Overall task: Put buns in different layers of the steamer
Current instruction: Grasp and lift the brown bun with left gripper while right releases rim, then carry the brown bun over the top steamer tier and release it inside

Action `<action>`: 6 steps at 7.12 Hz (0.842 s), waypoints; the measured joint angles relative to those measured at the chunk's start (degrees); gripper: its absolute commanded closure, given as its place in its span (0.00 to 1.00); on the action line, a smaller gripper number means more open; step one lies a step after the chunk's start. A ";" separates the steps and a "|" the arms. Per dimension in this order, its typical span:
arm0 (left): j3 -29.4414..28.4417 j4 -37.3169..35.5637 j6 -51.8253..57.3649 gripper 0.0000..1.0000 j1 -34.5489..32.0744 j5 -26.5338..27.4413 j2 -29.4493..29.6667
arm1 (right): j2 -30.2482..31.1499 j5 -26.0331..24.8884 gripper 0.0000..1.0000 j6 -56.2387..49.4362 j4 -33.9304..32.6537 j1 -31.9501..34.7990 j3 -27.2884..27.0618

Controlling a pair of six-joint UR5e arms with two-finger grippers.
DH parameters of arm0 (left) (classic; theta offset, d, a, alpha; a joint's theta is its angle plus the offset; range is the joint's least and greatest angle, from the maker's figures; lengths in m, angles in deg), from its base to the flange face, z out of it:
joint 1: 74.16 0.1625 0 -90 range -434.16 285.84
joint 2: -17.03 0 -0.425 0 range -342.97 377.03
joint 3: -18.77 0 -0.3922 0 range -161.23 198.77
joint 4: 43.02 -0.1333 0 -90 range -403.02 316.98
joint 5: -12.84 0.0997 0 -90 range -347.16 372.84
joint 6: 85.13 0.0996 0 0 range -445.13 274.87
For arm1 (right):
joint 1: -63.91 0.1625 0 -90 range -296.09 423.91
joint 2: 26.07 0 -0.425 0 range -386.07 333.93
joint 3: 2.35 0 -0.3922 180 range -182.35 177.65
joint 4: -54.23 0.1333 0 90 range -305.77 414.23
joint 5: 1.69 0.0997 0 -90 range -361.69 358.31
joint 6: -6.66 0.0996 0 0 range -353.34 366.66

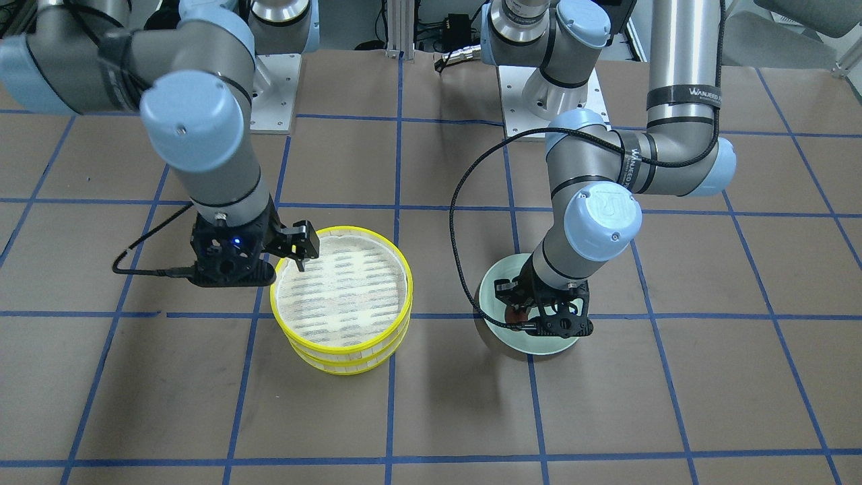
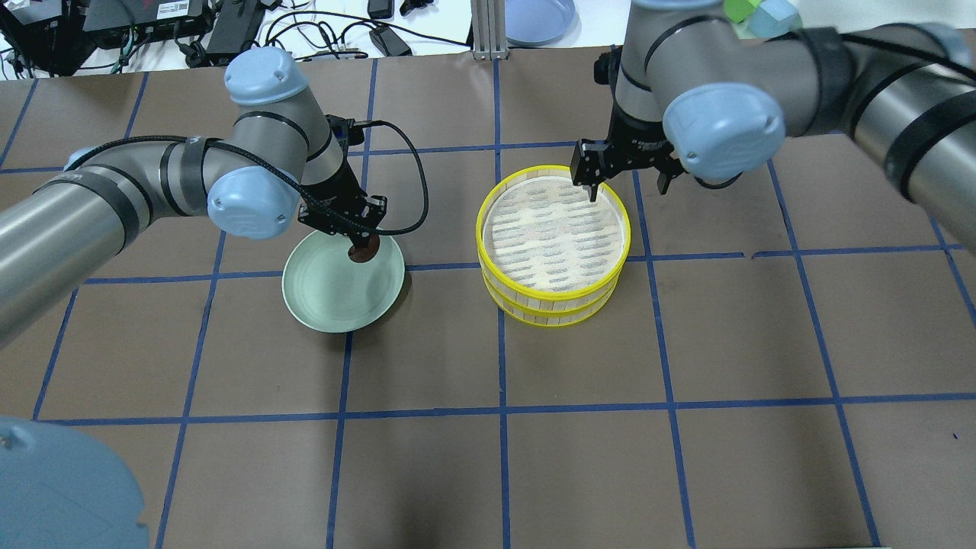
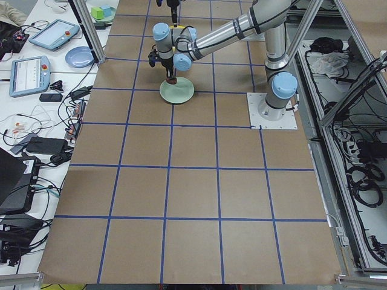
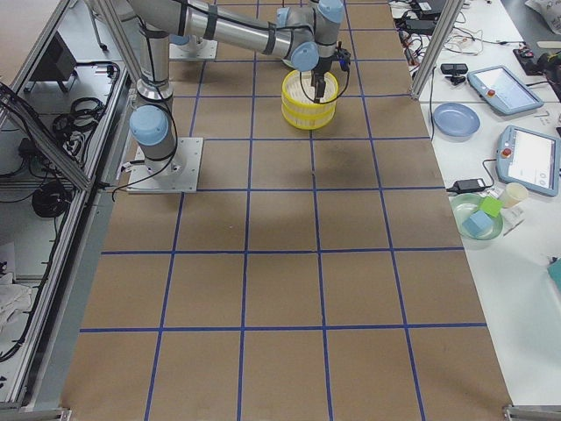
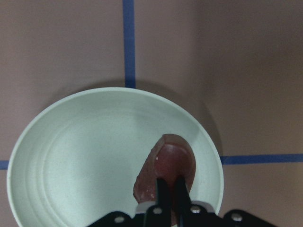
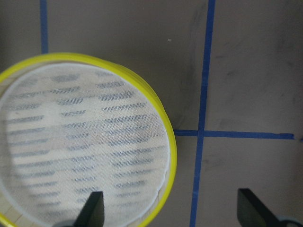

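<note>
The dark reddish-brown bun (image 5: 170, 161) is over the pale green plate (image 5: 85, 156), near its rim. My left gripper (image 5: 169, 189) is shut on the bun, with its fingers close together on the bun's near edge; it also shows in the overhead view (image 2: 362, 245). The steamer (image 2: 553, 303) stands as a two-layer stack, and its top mesh floor is bare. My right gripper (image 2: 625, 183) is open and hangs well above the steamer's rim (image 6: 168, 142). The cream-white bun is out of view.
The plate (image 2: 335, 290) lies about one grid square to the left of the steamer in the overhead view. A blue dish (image 2: 534, 15), cables and coloured blocks (image 2: 762, 11) lie beyond the table's far edge. Brown paper with blue tape lines covers the table.
</note>
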 measured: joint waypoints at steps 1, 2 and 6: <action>-2.22 3.21 -0.61 1.00 -0.27 0.47 -1.42 | 3.66 0.52 0.00 -0.12 4.48 -0.20 3.12; -5.79 7.96 -1.86 1.00 -0.71 0.61 -2.76 | 6.39 0.95 0.00 -0.23 9.51 -0.31 6.02; -17.57 21.86 -14.27 1.00 -8.17 2.30 -7.67 | 9.39 0.95 0.00 -1.13 19.56 -1.08 10.19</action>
